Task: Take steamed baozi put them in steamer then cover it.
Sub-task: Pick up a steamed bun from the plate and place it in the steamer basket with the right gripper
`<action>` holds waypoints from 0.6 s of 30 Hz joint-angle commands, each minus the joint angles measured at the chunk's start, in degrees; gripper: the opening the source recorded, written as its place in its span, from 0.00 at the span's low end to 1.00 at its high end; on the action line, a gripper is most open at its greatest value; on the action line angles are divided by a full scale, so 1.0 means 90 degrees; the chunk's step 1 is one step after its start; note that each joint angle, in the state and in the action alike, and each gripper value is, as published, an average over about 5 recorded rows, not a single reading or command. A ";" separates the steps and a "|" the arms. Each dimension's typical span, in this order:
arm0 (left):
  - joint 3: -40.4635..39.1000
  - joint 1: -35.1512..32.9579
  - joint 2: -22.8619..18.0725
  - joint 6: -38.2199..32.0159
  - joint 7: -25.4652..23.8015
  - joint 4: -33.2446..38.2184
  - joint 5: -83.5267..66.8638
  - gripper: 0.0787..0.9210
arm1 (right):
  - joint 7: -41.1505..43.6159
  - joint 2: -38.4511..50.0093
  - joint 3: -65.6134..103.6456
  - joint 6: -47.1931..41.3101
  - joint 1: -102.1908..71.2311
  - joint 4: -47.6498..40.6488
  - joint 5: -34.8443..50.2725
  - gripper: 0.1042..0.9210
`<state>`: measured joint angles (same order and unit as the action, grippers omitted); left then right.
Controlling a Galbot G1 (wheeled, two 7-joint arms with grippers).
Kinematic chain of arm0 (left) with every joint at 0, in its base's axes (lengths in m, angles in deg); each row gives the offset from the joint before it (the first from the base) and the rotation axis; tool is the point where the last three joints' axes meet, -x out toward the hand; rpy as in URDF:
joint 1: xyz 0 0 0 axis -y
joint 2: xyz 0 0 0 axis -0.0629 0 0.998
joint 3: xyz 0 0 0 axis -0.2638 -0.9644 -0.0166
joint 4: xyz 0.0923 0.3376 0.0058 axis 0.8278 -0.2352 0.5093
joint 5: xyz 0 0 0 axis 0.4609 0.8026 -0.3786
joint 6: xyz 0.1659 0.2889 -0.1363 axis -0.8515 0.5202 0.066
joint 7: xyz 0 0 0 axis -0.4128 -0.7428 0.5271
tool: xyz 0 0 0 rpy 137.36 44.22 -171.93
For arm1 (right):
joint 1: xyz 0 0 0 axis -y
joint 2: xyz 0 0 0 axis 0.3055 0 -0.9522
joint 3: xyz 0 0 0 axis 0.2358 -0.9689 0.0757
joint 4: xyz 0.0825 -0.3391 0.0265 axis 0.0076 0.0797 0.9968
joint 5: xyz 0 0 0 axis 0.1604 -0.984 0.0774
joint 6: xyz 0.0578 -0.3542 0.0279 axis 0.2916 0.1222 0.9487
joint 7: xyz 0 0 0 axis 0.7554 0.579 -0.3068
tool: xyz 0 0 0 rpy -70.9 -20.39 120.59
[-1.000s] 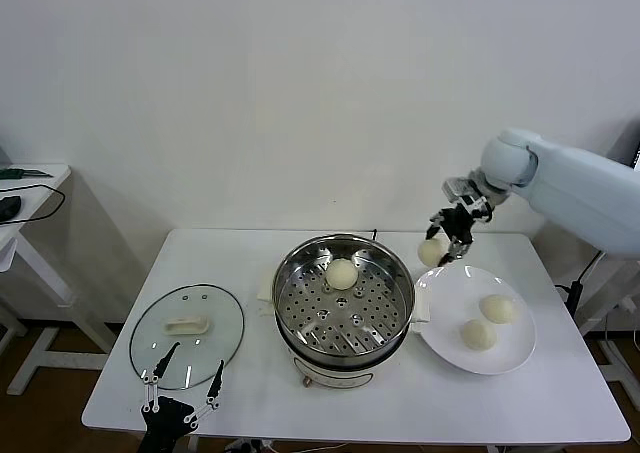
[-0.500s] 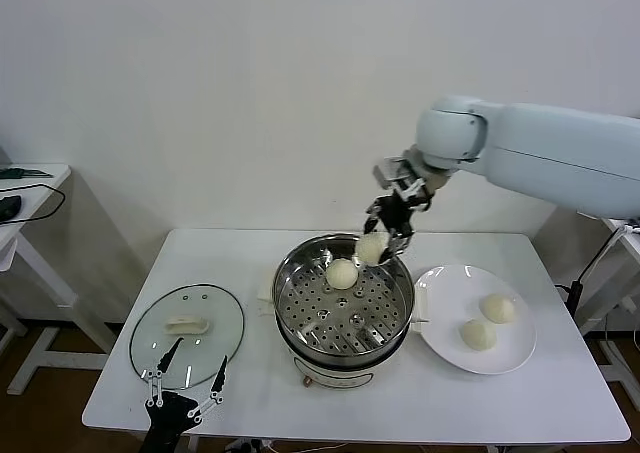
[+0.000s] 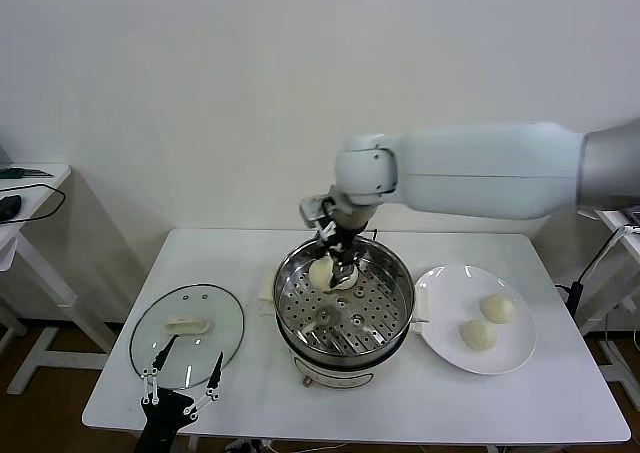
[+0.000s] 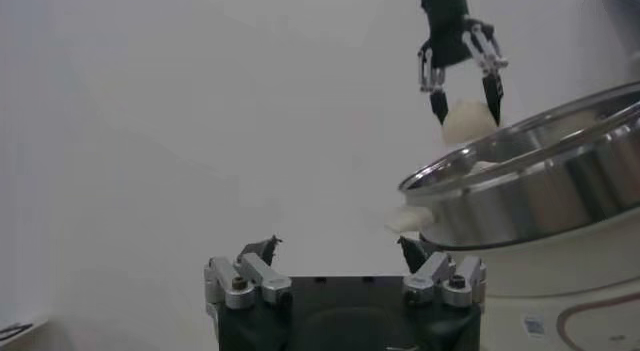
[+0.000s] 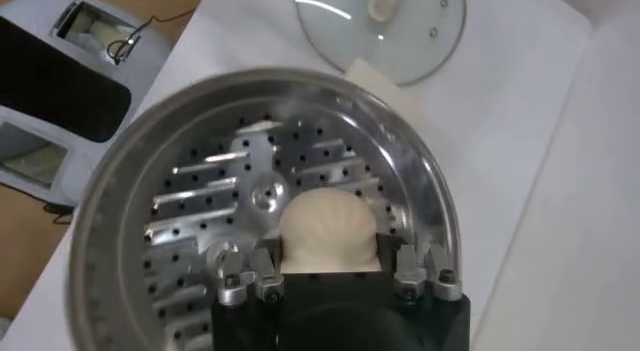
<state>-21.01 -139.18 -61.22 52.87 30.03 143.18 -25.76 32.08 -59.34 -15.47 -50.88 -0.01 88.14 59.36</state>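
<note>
Black right gripper, clamped on a steamed baozi, has swung from the plate to the steamer tray's left-centre; release is next. Left gripper waits, spread, near cover.

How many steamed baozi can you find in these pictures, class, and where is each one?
4. Two lie on the white plate: one, another. One is held by the right gripper over the steamer. One lies on its tray, mostly hidden.
</note>
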 commanded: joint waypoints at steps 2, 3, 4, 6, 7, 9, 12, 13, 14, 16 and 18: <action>0.0035 0.0004 0.0004 -0.0001 0.0016 -0.0002 -0.0015 0.88 | -0.0321 -0.0513 -0.0145 -0.0176 -0.0347 -0.0122 0.0082 0.64; 0.0040 0.0006 0.0002 -0.0002 0.0018 -0.0008 -0.0016 0.88 | -0.0328 -0.0522 -0.0140 -0.0178 -0.0380 -0.0137 0.0064 0.64; 0.0043 0.0007 0.0001 -0.0003 0.0019 -0.0013 -0.0017 0.88 | -0.0331 -0.0529 -0.0136 -0.0179 -0.0410 -0.0151 0.0040 0.64; 0.0047 0.0011 -0.0003 -0.0004 0.0022 -0.0019 -0.0018 0.88 | -0.0331 -0.0542 -0.0129 -0.0178 -0.0460 -0.0182 0.0012 0.64; 0.0048 0.0013 -0.0006 -0.0003 0.0023 -0.0020 -0.0019 0.88 | -0.0329 -0.0549 -0.0125 -0.0177 -0.0489 -0.0200 -0.0011 0.64; 0.0050 0.0016 -0.0012 -0.0002 0.0025 -0.0019 -0.0019 0.88 | -0.0326 -0.0559 -0.0117 -0.0175 -0.0543 -0.0230 -0.0041 0.63; 0.0059 0.0017 -0.0019 0.0000 0.0028 -0.0015 -0.0020 0.88 | -0.0320 -0.0566 -0.0102 -0.0175 -0.0621 -0.0269 -0.0100 0.63; 0.0065 0.0015 -0.0019 0.0000 0.0029 -0.0014 -0.0021 0.88 | -0.0316 -0.0565 -0.0098 -0.0174 -0.0640 -0.0281 -0.0122 0.64; 0.0072 0.0014 -0.0020 -0.0001 0.0029 -0.0014 -0.0022 0.88 | -0.0309 -0.0562 -0.0096 -0.0173 -0.0653 -0.0291 -0.0135 0.64; 0.0085 0.0010 -0.0019 -0.0003 0.0030 -0.0014 -0.0025 0.88 | -0.0299 -0.0547 -0.0094 -0.0165 -0.0676 -0.0298 -0.0149 0.65; 0.0093 0.0009 -0.0022 -0.0003 0.0030 -0.0016 -0.0028 0.88 | -0.0290 -0.0527 -0.0082 -0.0154 -0.0698 -0.0292 -0.0150 0.68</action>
<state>-20.27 -139.06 -61.40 52.86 30.28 143.13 -25.96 29.97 -63.05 -15.88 -51.99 -5.39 85.94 58.38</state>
